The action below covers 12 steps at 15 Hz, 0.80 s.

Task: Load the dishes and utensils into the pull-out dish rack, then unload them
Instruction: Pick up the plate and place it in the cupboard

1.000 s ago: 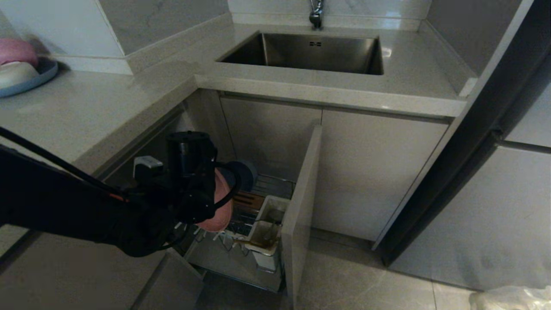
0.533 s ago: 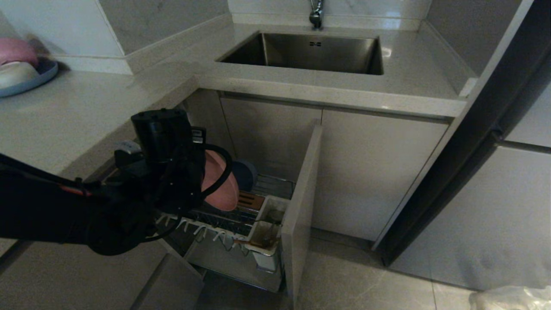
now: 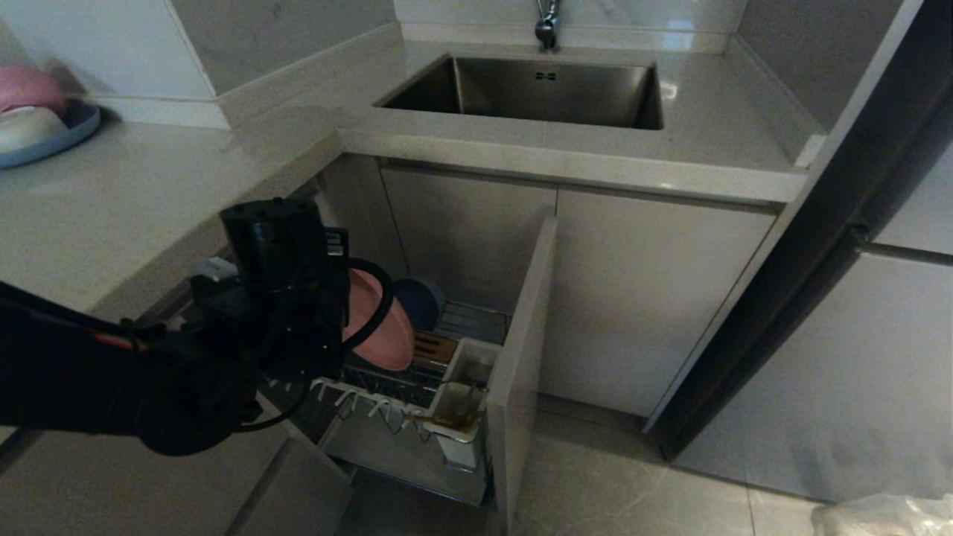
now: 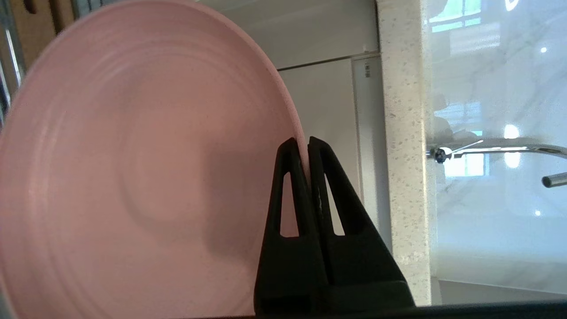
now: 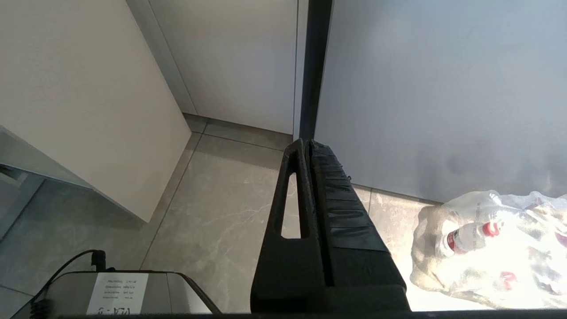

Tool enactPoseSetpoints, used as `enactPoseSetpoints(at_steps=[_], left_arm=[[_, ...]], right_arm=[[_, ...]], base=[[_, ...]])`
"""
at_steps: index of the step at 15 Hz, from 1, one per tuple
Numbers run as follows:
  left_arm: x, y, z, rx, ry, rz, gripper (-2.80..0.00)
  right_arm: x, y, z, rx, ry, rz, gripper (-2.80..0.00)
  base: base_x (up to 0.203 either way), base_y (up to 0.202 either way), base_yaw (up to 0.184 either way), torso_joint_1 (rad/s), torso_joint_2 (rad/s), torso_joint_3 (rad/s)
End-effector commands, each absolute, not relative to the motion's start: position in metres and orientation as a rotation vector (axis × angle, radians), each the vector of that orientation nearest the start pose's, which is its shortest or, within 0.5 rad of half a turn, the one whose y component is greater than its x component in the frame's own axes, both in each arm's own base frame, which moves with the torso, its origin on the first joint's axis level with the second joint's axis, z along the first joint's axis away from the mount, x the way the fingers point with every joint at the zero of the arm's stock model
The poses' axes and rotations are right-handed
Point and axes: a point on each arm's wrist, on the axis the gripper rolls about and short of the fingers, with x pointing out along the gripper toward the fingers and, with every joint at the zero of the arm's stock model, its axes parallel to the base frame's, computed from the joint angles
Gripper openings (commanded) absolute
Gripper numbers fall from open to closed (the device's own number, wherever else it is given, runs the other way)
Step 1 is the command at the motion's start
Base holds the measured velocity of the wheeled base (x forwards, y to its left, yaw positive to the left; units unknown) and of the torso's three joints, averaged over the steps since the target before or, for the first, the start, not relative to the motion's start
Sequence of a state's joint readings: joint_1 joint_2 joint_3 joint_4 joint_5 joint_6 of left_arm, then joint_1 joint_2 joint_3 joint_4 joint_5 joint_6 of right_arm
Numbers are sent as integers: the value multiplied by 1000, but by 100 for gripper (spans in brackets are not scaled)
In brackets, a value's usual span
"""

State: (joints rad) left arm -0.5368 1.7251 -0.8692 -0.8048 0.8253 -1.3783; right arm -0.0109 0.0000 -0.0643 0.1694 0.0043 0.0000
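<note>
Left gripper (image 4: 304,142) is pinching the rim of the pink plate (image 3: 380,327), holding it on edge over the pulled-out dish rack (image 3: 417,417). Blue-grey bowl (image 3: 418,301) is sitting at the rack's far end; utensils look to be standing in the white cup (image 3: 458,413). Unloading seems underway. Right gripper (image 5: 306,144) is hanging idle, jaws pressed together.

- left arm (image 3: 112,380): matte black, bulky rounded links, a boxy black wrist block on top.
- a black cable (image 3: 376,298) loops off the wrist; a thin orange-red streak marks the forearm.
- left gripper (image 4: 305,146): two black wedge fingers with triangular cut-outs.
- right gripper (image 5: 306,146): the same black fingers, one pad ribbed.
</note>
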Motion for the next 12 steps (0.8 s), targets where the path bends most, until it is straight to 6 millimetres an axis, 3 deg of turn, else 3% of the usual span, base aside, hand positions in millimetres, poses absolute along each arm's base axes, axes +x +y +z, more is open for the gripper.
enactPoseSetpoints(at_steps=[1, 12], left_arm=[[278, -146, 205, -1337, -162, 279, -280], [284, -147, 187, -1334, -130, 309, -280]], right_arm=[[-29, 0, 76, 1, 106, -6, -280], [-29, 0, 76, 0, 106, -6, -280]], base=[[0, 0, 0, 0, 0, 0], [0, 0, 0, 0, 0, 0]])
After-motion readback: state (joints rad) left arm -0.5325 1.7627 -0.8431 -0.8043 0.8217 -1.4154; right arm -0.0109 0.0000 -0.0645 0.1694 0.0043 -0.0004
